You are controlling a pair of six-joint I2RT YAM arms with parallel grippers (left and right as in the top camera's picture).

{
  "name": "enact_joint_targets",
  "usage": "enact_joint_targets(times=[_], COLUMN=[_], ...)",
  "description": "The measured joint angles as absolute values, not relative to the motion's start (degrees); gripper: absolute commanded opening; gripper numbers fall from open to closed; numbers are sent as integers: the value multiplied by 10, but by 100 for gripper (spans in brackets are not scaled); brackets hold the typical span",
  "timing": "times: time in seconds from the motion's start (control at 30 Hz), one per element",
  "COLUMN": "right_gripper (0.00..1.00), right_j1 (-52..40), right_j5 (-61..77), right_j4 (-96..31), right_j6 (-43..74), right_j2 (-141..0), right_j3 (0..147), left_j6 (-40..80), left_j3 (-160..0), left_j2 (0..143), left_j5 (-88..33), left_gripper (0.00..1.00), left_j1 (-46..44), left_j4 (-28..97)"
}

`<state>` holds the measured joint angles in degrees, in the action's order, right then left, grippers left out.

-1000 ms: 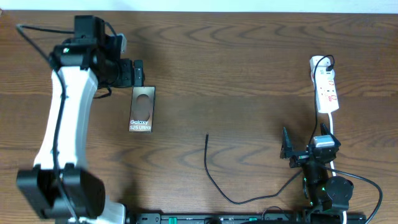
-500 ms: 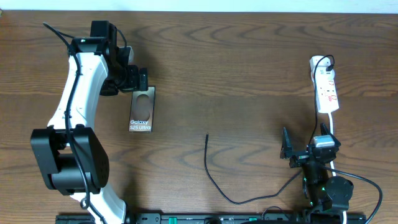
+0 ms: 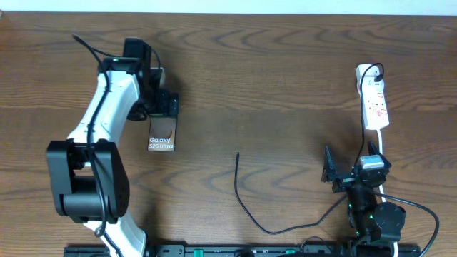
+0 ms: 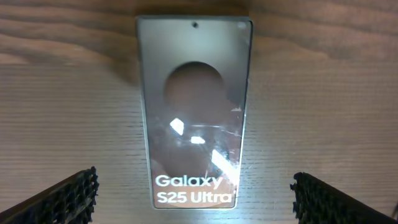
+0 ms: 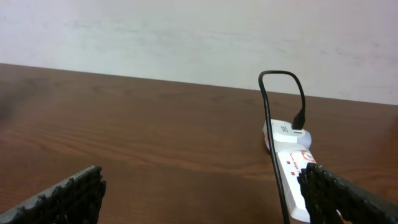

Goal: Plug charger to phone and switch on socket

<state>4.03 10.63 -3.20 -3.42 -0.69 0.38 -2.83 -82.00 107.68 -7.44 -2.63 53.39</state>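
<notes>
The left pincer (image 4: 194,183) stands wide open and holds nothing, its two dark fingertips (image 4: 74,196) spread on either side of the phone (image 3: 161,133) without touching it. The phone lies flat on the wooden table (image 3: 285,71) below this pincer, glossy face up. In the wrist view its lettered end is nearest the fingertips and its other end points away, straight ahead. The right pincer (image 5: 202,186) is also wide open and empty, held well above the table, pointing forward. The socket (image 3: 374,100) lies ahead of it and off to its right side, well apart, with a black plug (image 5: 300,119) in its far end. The charger (image 3: 246,207) lies loose on the table to the left of the right pincer. Its free tip (image 3: 238,155) rests between the two pincers, well apart from the phone.
</notes>
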Motion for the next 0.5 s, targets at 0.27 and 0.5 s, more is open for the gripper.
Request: enact_joint_targets(times=[0.27,0.5], right_gripper=[99,99], right_j1=[40,40], right_j5=[106,106], right_j4=[-32,-32], right_j6=[-34,-34], right_j2=[-7,-7], right_j3=[4,4], left_j6=[-28,-28], left_j3=[-767,-750], left_j2=[1077,1077], left_j5=[-71,-71], left_gripper=[98,98], left_j1=[-30,-30], left_j4=[488,466])
